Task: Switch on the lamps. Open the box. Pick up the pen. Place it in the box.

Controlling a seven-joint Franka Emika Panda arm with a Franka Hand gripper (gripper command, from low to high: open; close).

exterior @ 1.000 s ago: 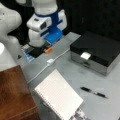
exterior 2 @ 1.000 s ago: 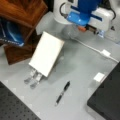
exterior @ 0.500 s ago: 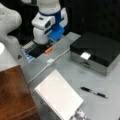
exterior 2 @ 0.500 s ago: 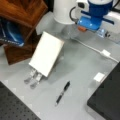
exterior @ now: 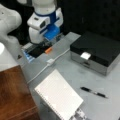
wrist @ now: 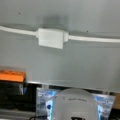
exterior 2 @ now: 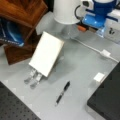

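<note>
My arm glossy white with rounded bulky joint housings, a blue band and blue block at my wrist, a dark round cap on one joint, a black cable looping beside a white cylindrical lamp shade

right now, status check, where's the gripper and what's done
Gripper in view; arm above tray. Box shut, pen on table. Switch block under the wrist, untouched.

Claw seemingly edged leftward.
</note>
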